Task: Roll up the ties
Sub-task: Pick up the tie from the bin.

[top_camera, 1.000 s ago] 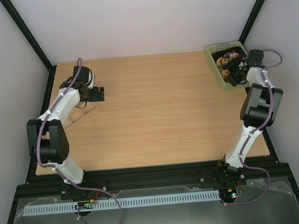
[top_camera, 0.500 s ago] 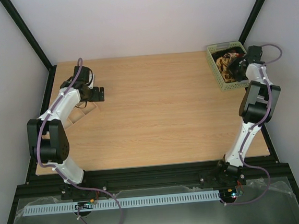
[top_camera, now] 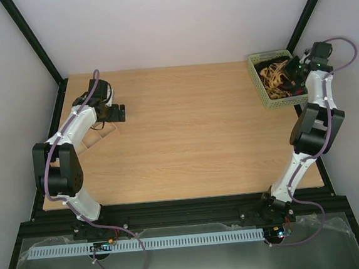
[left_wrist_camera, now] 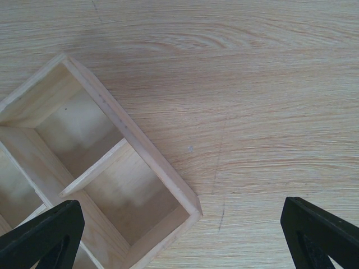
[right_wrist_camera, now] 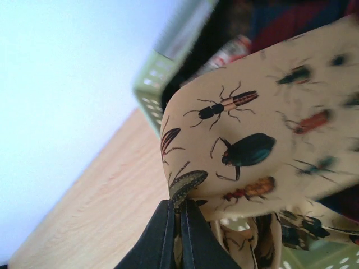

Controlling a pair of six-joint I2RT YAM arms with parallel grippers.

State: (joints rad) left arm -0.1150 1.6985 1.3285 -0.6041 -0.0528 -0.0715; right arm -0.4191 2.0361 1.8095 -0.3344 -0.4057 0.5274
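Observation:
A cream tie (right_wrist_camera: 263,112) printed with beetles and other insects fills the right wrist view, and my right gripper (right_wrist_camera: 179,204) is shut on a fold of its edge. It hangs above the green basket (right_wrist_camera: 147,89), where more ties (top_camera: 273,74) lie tangled, tan and dark. A dark red and blue tie (right_wrist_camera: 291,22) shows behind the cream one. From above, the right gripper (top_camera: 296,67) sits over the basket's (top_camera: 258,85) right side. My left gripper (top_camera: 122,112) is open at the table's left, with nothing between its fingers (left_wrist_camera: 42,235).
A wooden divided box (left_wrist_camera: 140,151) with empty compartments lies under the left gripper, at the left edge of the table (top_camera: 192,133). The basket stands in the far right corner, close to the black frame post (top_camera: 307,10).
The right gripper has shut on the cream tie in the basket. The right arm has stretched up and back to the right, pulling the tie up. The left arm has not moved.

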